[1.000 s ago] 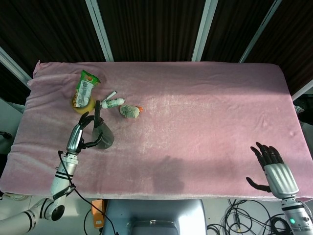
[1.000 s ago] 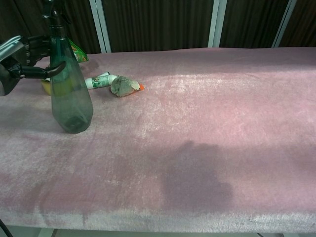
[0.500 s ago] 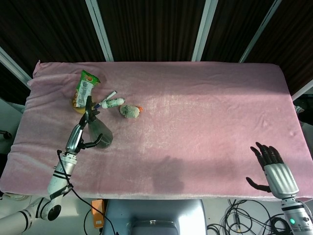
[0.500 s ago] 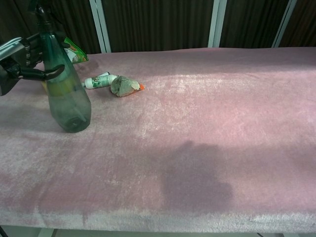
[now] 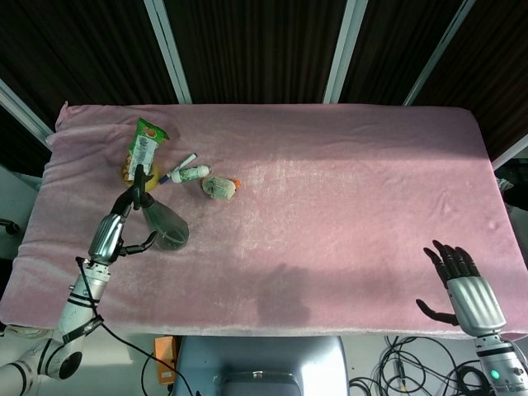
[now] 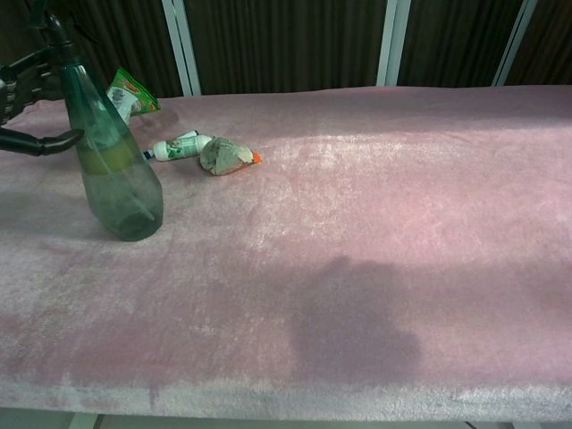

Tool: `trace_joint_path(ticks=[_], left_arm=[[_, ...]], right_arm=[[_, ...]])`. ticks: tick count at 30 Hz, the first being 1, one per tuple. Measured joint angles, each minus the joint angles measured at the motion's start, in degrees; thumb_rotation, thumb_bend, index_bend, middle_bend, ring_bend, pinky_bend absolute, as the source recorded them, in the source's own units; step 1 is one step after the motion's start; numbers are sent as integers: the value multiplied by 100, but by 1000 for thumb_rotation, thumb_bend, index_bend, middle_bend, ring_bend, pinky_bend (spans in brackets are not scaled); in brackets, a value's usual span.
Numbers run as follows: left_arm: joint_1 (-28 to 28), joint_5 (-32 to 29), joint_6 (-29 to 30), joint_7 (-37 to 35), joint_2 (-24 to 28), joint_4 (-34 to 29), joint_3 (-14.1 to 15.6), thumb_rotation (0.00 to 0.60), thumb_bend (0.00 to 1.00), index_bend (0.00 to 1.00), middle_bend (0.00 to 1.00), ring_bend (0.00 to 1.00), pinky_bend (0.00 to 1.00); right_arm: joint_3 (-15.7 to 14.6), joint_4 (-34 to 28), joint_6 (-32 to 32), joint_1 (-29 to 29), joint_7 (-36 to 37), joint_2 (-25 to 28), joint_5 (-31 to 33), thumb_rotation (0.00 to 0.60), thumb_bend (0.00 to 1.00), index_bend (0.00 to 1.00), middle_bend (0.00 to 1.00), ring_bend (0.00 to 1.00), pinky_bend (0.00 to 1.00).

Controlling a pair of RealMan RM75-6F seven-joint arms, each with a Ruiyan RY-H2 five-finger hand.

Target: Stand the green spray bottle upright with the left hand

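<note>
The green spray bottle [image 5: 165, 227] stands on its base on the pink cloth at the left, leaning slightly leftward, with its dark nozzle at the top [image 6: 114, 170]. My left hand [image 5: 111, 231] is just left of it with its fingers spread and nothing held. In the chest view only its fingers [image 6: 31, 76] and thumb show at the left edge, with the thumb tip close to the bottle's side. My right hand [image 5: 462, 285] rests open at the front right edge of the table, far from the bottle.
Behind the bottle lie a green snack packet [image 5: 145, 144] on something yellow [image 5: 130, 175], a white tube [image 5: 188, 172] and a grey crumpled lump with an orange tip [image 5: 219, 187]. The pink-covered table [image 5: 346, 190] stretches out to the right.
My left hand has let go of the bottle and drawn back to the left. The bottle stays standing, now tipped a little more leftward. The right hand has not moved.
</note>
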Motion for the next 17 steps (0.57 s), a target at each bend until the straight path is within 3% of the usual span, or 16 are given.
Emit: trace_joint_path(ticks=[6, 11, 17], left_arm=[[517, -52, 175, 1471, 583, 63, 398, 600, 332, 0, 0, 0, 0], [1194, -65, 827, 2978, 1016, -509, 757, 600, 333, 0, 0, 0, 0], [1690, 522, 1612, 3637, 1382, -1226, 1100, 600, 333, 0, 0, 0, 0]], right_arm=[[7, 10, 42, -27, -69, -18, 8, 600, 368, 0, 0, 0, 0], [45, -6, 102, -46, -177, -67, 31, 600, 367, 0, 0, 0, 0], [14, 10, 149, -92, -341, -134, 0, 600, 368, 0, 0, 0, 0]])
